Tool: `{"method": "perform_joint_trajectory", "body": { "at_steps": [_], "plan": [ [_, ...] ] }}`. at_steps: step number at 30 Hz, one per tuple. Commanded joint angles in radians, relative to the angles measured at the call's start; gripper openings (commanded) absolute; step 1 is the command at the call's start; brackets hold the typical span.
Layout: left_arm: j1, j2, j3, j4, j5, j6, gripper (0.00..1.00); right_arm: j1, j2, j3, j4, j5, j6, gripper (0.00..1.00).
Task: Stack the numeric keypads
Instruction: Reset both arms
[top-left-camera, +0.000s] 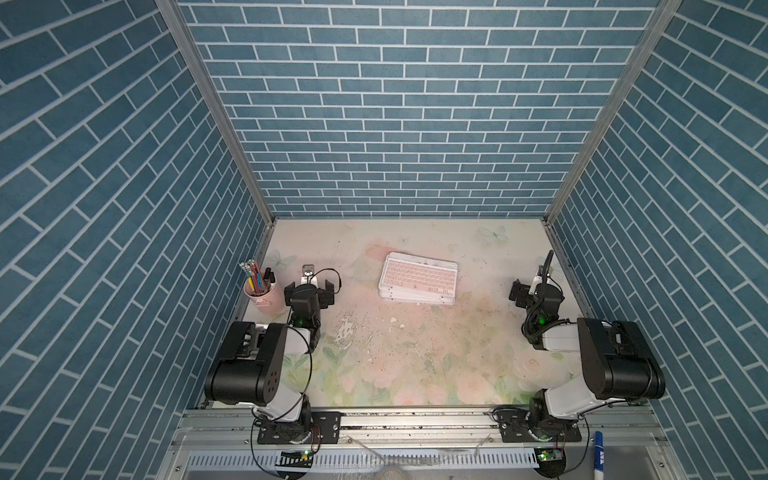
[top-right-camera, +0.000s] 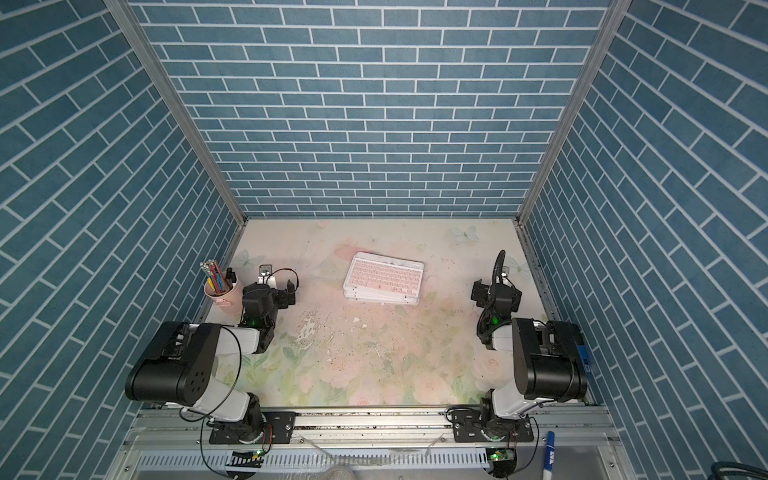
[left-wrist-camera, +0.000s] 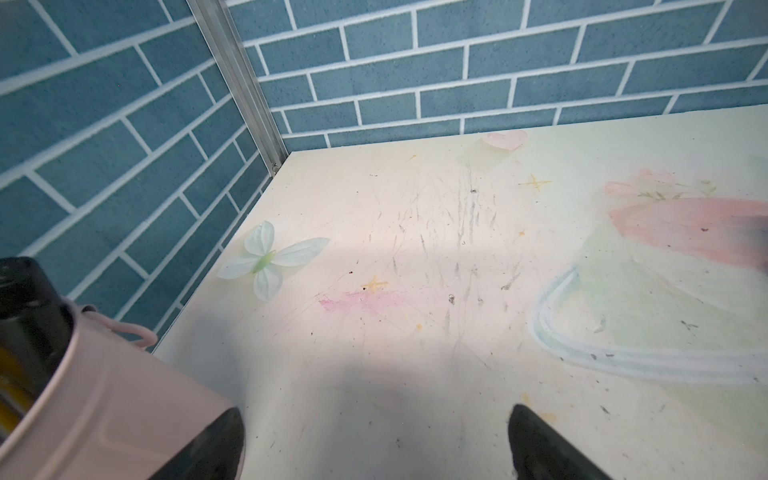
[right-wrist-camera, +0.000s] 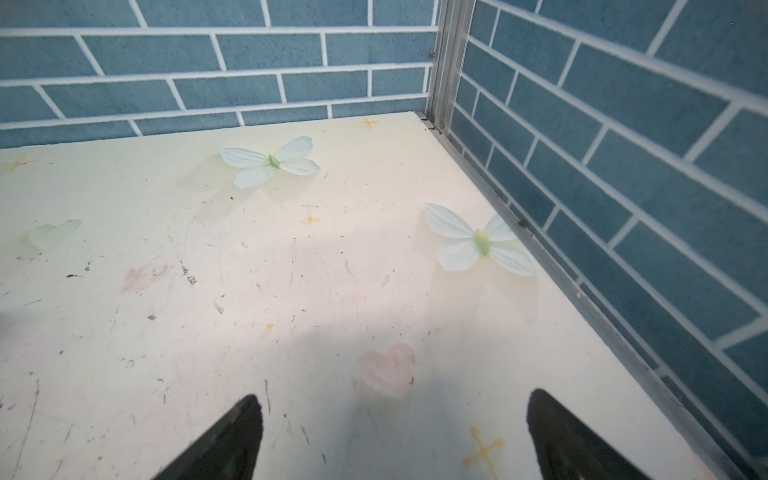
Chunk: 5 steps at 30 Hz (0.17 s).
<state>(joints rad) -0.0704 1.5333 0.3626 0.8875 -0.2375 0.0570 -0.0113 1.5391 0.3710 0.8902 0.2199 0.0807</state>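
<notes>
Keypads: I see them piled in one stack (top-left-camera: 417, 280) (top-right-camera: 383, 277) on the table (top-left-camera: 415, 357), about mid-width and toward the back wall. A pink-keyed one lies on top. White edges of the others show beneath it, slightly offset on the near side. I can't count the layers.
Left gripper (top-left-camera: 309, 286) (left-wrist-camera: 376, 419): jaws spread wide with nothing between them. It hangs just beside the cup, well apart from the stack.
Right gripper (right-wrist-camera: 395, 401): jaws wide apart and empty. It is near the right wall, well apart from the stack.
Cup (top-left-camera: 266, 297) (left-wrist-camera: 104, 399): pink, upright at the table's left edge, holding pencils (top-left-camera: 251, 272).
Table surface: pale floral print, scuffed, with small flecks scattered near the middle.
</notes>
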Motion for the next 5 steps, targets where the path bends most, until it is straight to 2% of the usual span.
{"method": "perform_joint_trajectory", "body": {
  "at_steps": [1, 5],
  "plan": [
    [0.006, -0.006, 0.015, -0.004, 0.009, -0.008, 1.0, -0.001, 0.003, 0.008, 0.002, -0.008, -0.002, 0.99],
    [0.006, -0.007, 0.015, -0.004, 0.008, -0.008, 1.0, -0.001, 0.002, 0.004, 0.009, -0.006, -0.004, 0.99]
  ]
}}
